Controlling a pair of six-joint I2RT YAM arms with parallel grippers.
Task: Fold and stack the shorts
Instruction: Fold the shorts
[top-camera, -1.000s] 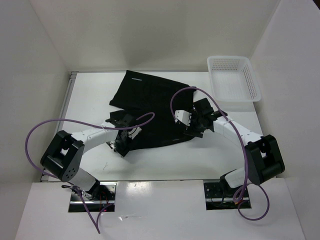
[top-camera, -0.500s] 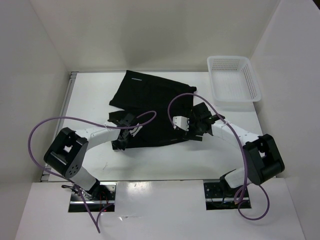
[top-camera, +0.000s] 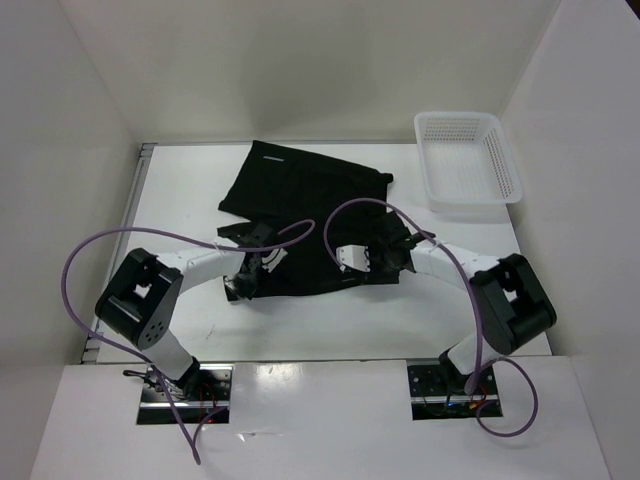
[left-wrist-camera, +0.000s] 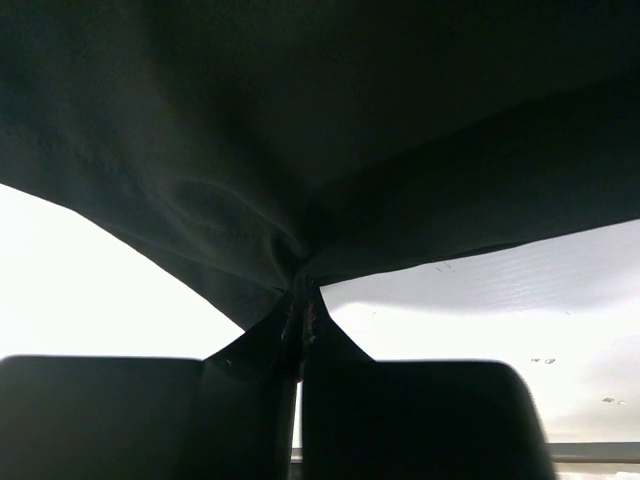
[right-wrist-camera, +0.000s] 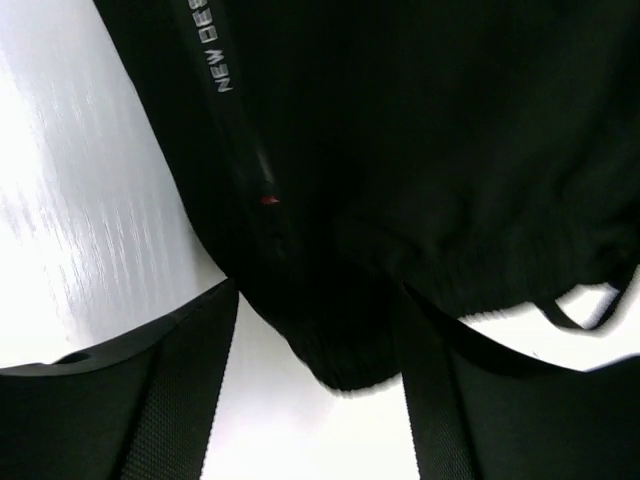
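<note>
Table (top-camera: 330, 320): white, walled on three sides. Shorts (top-camera: 300, 195): black, matte, lying mostly flat at the middle of the table. The far edge is near the back wall and the near edge runs between the two grippers; no fold is made yet. Basket (top-camera: 458, 117): white mesh, far right corner, apart from the shorts. Left gripper (top-camera: 243, 285): at the near-left corner of the cloth. Its wrist view shows the fingers pressed together on a thin pinch of fabric that tents away from them (left-wrist-camera: 300, 400). Right gripper (top-camera: 385, 262): at the near-right edge, fingers spread and straddling a bunched, gathered hem (right-wrist-camera: 320, 400). Light shows between the cloth and the finger on either side, so no hold is made there. Step in hand, as I judge it: taking the near edge at both corners to fold it over toward the far edge. To do it well, the right should close on the full thickness of the hem. Both should then lift level and only enough to clear the table, and travel at one pace so the crease runs straight. The left pinch looks slight and may slip under a hard pull. Cable (top-camera: 362, 202): purple, looping over the cloth; best kept from dragging it. Lettering (right-wrist-camera: 212, 55): "NEW DES" in pale capitals along a dark strip, the remainder cut off at the frame edge.
</note>
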